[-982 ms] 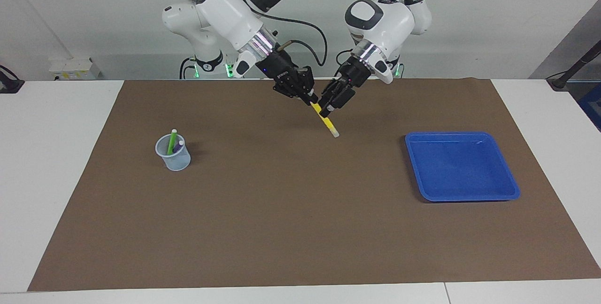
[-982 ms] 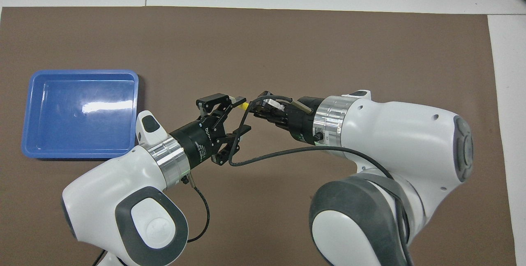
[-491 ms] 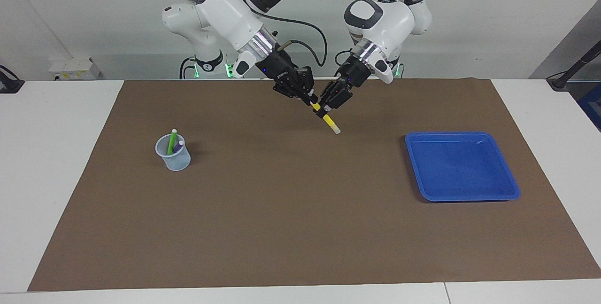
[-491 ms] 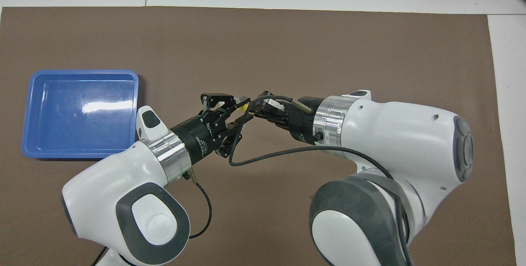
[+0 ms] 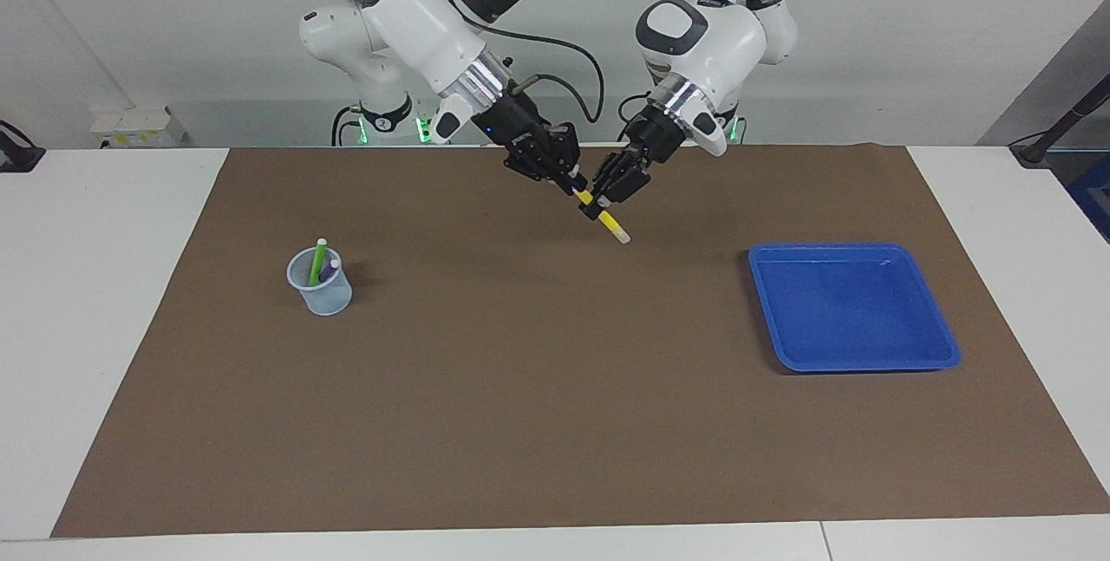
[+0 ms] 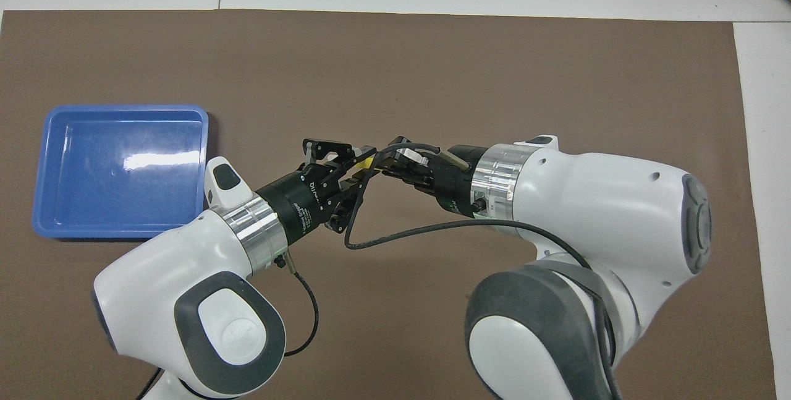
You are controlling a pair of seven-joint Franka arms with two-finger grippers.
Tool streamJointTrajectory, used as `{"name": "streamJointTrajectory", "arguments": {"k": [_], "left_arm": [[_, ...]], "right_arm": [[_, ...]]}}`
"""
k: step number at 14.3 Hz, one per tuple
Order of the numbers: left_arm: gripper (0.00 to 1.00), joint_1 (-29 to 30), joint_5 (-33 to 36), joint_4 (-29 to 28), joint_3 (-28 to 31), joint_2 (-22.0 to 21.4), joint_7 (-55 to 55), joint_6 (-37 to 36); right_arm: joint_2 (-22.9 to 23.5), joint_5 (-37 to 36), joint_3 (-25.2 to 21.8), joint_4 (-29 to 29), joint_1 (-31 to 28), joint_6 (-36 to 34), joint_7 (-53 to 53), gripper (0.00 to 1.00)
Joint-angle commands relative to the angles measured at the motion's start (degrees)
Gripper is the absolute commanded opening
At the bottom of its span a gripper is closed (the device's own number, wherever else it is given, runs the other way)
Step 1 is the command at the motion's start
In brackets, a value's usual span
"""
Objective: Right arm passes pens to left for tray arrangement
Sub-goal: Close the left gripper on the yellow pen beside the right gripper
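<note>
A yellow pen [image 5: 612,228] hangs tilted in the air over the mat's middle, near the robots' edge, its whitish cap pointing down. My right gripper [image 5: 579,191] is shut on its upper end. My left gripper [image 5: 597,210] is closing on the pen's middle, just below the right one. In the overhead view a sliver of the yellow pen [image 6: 368,158] shows between the left gripper [image 6: 357,168] and the right gripper [image 6: 386,166]. A green pen [image 5: 317,261] and a purple pen [image 5: 329,270] stand in a cup. The blue tray [image 5: 854,305] [image 6: 123,171] holds nothing.
The pale mesh cup [image 5: 323,292] stands toward the right arm's end of the brown mat [image 5: 520,388]; the arms hide it in the overhead view. The tray lies toward the left arm's end. White table [image 5: 104,283] borders the mat.
The left gripper's fingers have been closing from wide open around the yellow pen. The right gripper keeps its hold, and the pen has barely shifted.
</note>
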Motion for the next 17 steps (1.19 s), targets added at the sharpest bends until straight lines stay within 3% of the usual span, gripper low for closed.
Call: {"name": "streamJointTrajectory", "arguments": {"k": [1,4,11,12,14,17], "left_arm": [[0.13,-0.7,-0.9,0.7,0.7,0.1,0.6,0.1],[0.0,-0.7,-0.9,0.2,0.7,-0.2,0.5,0.0],[0.0,-0.7,-0.7,-0.1,0.8,-0.5,1.7,-0.9],[0.0,-0.7,-0.7,-0.1,0.8,-0.5,1.7,-0.9],[0.0,-0.6,-0.6,-0.1,0.8,-0.5,1.8,-0.9],[0.0,-0.4,-0.5,-0.6,0.9,-0.9,4.8,-2.1]], "right_arm": [[0.0,2.0,0.2,-0.1,-0.2,1.0,-0.6,0.0],[0.1,2.0,0.2,-0.1,-0.2,1.1,-0.7,0.0],[0.1,2.0,0.2,0.0,-0.3,0.6,-0.3,0.0],[0.1,2.0,0.2,0.0,-0.3,0.4,-0.2,0.07],[0.1,2.0,0.2,0.2,-0.3,0.5,0.0,1.0],[-0.1,1.5,0.1,0.7,-0.9,-1.3,0.0,1.0]]}}
